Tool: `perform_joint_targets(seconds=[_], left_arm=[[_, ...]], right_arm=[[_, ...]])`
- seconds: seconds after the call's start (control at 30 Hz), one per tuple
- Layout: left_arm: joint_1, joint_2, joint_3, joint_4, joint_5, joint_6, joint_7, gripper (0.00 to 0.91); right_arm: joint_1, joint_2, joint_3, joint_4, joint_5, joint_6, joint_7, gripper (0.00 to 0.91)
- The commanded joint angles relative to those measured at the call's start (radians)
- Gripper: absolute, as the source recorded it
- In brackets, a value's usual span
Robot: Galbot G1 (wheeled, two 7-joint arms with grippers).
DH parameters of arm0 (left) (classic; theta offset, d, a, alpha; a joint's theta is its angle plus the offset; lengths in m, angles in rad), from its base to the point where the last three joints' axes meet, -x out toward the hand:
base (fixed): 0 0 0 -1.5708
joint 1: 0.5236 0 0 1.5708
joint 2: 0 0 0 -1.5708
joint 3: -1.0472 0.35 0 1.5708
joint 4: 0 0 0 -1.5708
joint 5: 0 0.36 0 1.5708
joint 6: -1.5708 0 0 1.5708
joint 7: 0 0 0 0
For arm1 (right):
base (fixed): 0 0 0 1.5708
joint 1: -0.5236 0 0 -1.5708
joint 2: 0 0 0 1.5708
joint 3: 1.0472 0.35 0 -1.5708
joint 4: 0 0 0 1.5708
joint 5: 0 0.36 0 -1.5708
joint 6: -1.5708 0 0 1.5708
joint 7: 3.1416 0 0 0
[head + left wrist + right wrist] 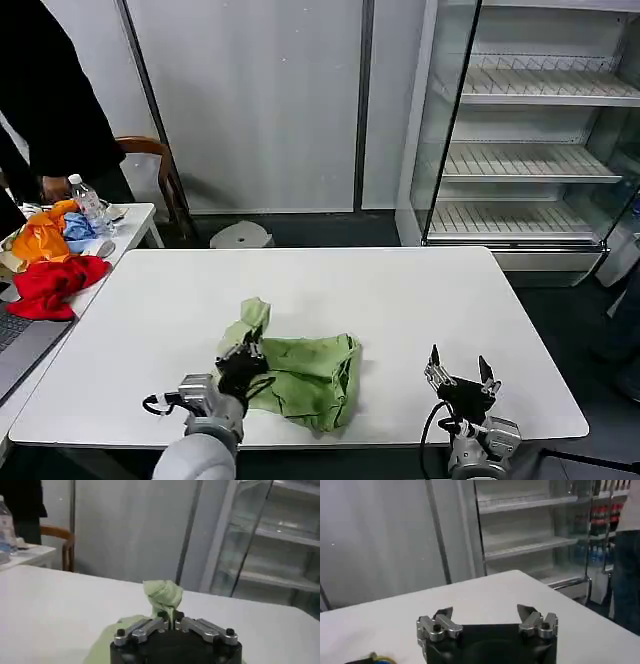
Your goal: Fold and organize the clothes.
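While the left tool [172,621] pinches the crumpled T-shirt [310,372], hiding its print, the right tool [460,377] gapes empty.

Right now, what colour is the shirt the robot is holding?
Light green. The T-shirt lies crumpled on the white table, pinched by the left gripper; the head view shows it best.
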Motion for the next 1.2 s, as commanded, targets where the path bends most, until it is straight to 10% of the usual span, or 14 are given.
perform_joint_targets(seconds=[0.03,0.6,0.63,0.67,1.2], left_arm=[[-0.001,-0.057,0.079,0.008,0.032,-0.007,0.004,0.000],[0.015,-0.103,0.160,0.066,0.089,-0.055,0.025,0.010],[0.015,-0.105,0.161,0.066,0.091,-0.059,0.027,0.846],[0.014,-0.107,0.161,0.073,0.089,-0.065,0.027,0.907],[0.008,-0.049,0.069,0.041,0.047,-0.071,0.027,0.907]], right_arm=[[0.000,0.007,-0.006,0.003,-0.009,-0.001,0.001,0.907],[0.000,0.017,-0.012,-0.005,-0.025,-0.002,0.004,0.907],[0.000,0.018,-0.012,-0.006,-0.025,-0.002,0.004,0.907],[-0.001,0.018,-0.012,-0.006,-0.025,-0.002,0.004,0.907],[0.025,0.028,-0.033,-0.028,-0.027,-0.001,0.004,0.907]])
